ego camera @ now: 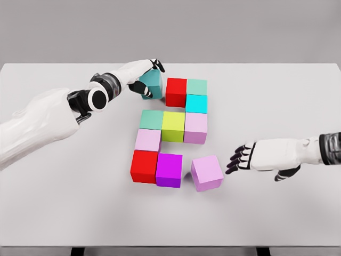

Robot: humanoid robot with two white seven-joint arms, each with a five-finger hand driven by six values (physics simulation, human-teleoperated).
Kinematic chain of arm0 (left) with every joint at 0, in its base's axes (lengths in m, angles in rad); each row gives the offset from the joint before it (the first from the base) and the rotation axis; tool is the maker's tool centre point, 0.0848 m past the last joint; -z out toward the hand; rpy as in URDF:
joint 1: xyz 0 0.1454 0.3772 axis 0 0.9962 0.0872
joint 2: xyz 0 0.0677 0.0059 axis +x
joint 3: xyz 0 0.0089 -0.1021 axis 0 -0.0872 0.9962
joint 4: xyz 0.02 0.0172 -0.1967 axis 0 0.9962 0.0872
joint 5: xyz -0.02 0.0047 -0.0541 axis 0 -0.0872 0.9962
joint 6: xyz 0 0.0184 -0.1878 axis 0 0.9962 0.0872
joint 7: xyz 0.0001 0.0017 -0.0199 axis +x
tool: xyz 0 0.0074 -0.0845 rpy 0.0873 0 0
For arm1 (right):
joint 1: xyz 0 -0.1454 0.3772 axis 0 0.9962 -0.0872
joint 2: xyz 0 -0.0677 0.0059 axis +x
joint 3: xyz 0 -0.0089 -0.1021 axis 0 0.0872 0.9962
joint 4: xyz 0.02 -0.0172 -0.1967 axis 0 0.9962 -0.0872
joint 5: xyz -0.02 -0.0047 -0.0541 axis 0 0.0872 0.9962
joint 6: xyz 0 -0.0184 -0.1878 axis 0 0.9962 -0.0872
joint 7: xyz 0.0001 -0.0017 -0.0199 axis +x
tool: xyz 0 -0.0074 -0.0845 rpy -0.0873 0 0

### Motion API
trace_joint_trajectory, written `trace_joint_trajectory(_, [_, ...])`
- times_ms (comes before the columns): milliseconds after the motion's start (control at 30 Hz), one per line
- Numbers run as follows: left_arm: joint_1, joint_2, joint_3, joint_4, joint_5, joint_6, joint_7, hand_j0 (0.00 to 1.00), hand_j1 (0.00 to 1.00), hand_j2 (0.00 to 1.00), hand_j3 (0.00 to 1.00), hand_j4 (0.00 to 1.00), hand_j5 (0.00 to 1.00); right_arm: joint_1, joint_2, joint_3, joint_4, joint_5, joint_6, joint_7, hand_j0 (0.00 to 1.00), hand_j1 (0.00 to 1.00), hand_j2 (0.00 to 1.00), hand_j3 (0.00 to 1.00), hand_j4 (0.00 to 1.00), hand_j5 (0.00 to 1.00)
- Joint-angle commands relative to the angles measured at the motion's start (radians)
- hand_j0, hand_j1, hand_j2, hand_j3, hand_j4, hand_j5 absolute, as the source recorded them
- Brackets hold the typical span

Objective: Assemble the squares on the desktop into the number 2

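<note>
Coloured cubes, eleven in count, on a pale grey tabletop (48, 213); assembly of the figure 2 judged nearly complete.

Top row: teal cube (151, 84), red cube (176, 92), mint cube (196, 87). The teal cube sits slightly askew and a little apart from the red one; judged not yet seated.

Right link: cyan cube (196, 103), below the mint one.

Middle row: sea-green cube (152, 119), yellow-green cube (173, 126), pale pink cube (195, 127), all touching.

Left link: second pale pink cube (147, 140).

Bottom row: lower red cube (144, 166), magenta cube (169, 170), then a lilac cube (206, 172), rotated and separated from the magenta one by a visible gap.

Remaining, by judgement: square the teal cube against the red; turn and close the lilac cube against the magenta.

Left hand (139, 74): arm enters from the left, wrist over the tabletop, fingers (158, 65) wrapped around the teal cube, dark tips over its far edge and near its lower left corner.

Right hand (256, 157): arm enters from the right, held low, palm down. Fingers (238, 159) spread and released, holding nothing; the lilac cube lies just beyond the fingertips, not touching.
</note>
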Motion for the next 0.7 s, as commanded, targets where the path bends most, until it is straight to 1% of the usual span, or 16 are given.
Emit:
trace_joint_trajectory(0, [0.000, 0.000, 0.000, 0.000, -0.021, -0.001, 0.000, 0.55, 0.55, 0.55, 0.55, 0.55, 0.55, 0.000, 0.000, 0.009, 0.000, -0.006, 0.002, 0.000, 1.00, 1.00, 1.00, 1.00, 1.00, 1.00])
trace_joint_trajectory(33, [0.000, 0.000, 0.000, 0.002, -0.021, -0.001, 0.000, 0.61, 0.61, 0.61, 0.61, 0.61, 0.61, 0.003, 0.003, 0.012, 0.000, -0.006, 0.002, 0.000, 1.00, 1.00, 1.00, 1.00, 1.00, 1.00])
trace_joint_trajectory(100, [0.000, 0.000, 0.000, 0.002, -0.021, -0.001, 0.000, 0.70, 0.70, 0.70, 0.70, 0.70, 0.70, 0.008, 0.007, 0.018, 0.000, -0.004, 0.002, 0.000, 1.00, 1.00, 1.00, 1.00, 1.00, 1.00])
trace_joint_trajectory(167, [-0.002, -0.001, 0.002, 0.004, -0.021, -0.001, 0.000, 0.73, 0.73, 0.73, 0.73, 0.73, 0.73, 0.009, 0.009, 0.019, 0.000, -0.004, 0.002, 0.000, 1.00, 1.00, 1.00, 1.00, 1.00, 1.00])
trace_joint_trajectory(467, [-0.005, -0.012, 0.000, 0.010, -0.021, -0.001, 0.000, 0.75, 0.75, 0.75, 0.75, 0.75, 0.75, 0.003, 0.043, 0.042, -0.002, -0.004, 0.002, 0.000, 1.00, 1.00, 1.00, 1.00, 1.00, 1.00])
trace_joint_trajectory(667, [-0.005, -0.017, 0.002, 0.010, -0.021, -0.001, 0.000, 0.80, 0.80, 0.80, 0.80, 0.80, 0.80, -0.002, 0.049, 0.044, -0.002, -0.004, 0.002, 0.000, 1.00, 1.00, 1.00, 1.00, 1.00, 1.00])
